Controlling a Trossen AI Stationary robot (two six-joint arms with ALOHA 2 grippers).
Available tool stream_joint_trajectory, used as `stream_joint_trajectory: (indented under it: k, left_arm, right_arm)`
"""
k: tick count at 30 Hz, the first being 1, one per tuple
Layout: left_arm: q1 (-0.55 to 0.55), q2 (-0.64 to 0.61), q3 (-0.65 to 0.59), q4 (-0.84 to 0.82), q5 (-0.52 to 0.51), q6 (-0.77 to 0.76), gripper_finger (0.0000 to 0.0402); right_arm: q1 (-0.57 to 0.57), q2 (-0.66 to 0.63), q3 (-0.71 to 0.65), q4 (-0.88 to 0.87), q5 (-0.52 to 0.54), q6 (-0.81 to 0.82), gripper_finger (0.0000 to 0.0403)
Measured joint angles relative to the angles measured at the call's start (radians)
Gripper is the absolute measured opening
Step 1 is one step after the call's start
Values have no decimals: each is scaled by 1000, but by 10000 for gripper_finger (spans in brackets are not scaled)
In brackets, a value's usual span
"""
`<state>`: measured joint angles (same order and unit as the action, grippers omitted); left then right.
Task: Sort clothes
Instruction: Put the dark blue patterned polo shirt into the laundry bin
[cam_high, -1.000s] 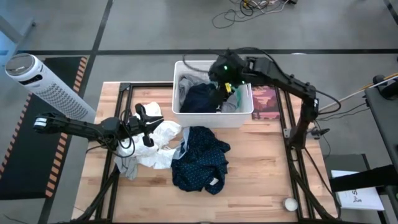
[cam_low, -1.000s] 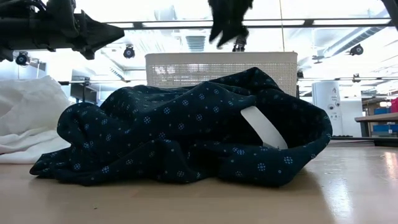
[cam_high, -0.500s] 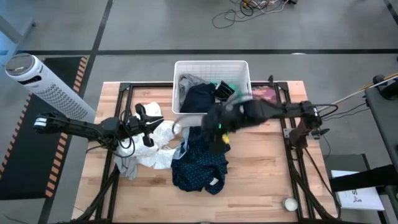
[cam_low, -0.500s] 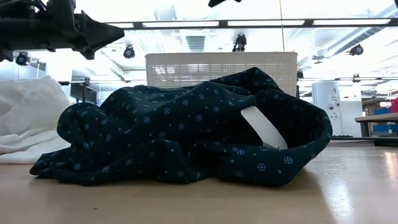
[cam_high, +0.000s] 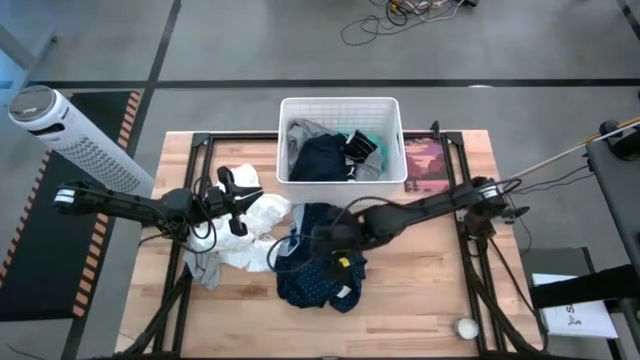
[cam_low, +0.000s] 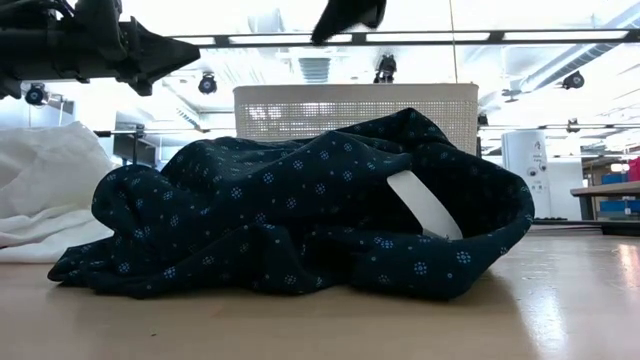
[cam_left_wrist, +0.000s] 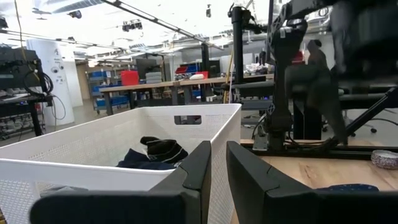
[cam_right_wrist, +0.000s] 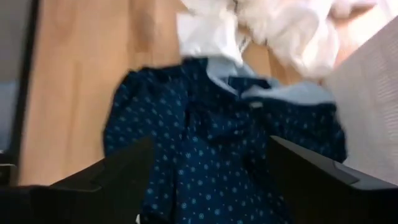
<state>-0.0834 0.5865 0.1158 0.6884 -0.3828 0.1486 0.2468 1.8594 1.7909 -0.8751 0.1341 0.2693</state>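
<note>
Since the earlier frames, the right gripper (cam_high: 337, 243) has been brought away from the white basket (cam_high: 340, 106) at the upper centre of the high view and is now placed over the dark navy dotted garment (cam_high: 320, 255), which lies on the table (cam_high: 420, 280) just below the basket. The right arm is stretched low and long from the right edge of the table toward the centre, with the wrist pointed down. In the right wrist view the fingers are spread wide with nothing between them, and the dotted fabric (cam_right_wrist: 217, 149) is seen in the gap; this pose is judged to be a preparation for picking that garment next.

The left gripper (cam_high: 238, 195) is held in the left centre of the high view, above the white garments (cam_high: 250, 235), and it faces the basket. Its fingers are nearly closed, with only a narrow slit, and nothing is held. This arm seems to be kept aside so that the other is not hindered.

Inside the basket a navy garment (cam_high: 320, 158), a grey one (cam_high: 305, 130) and a teal one (cam_high: 368, 146) are already laid.
</note>
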Motion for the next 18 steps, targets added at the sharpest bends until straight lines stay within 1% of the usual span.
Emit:
stream_joint_trajectory:
  k: [4,13,18]
  left_arm:
    - [0,0,0,-1,0,0,38]
    - [0,6,0,-1,0,0,38]
    - [0,13,0,2,0,0,38]
  right_arm:
    - [0,44,-46,25,0,27,315]
    - [5,186,-47,85,-12,34,340]
    - [7,255,-46,122,-85,44,339]
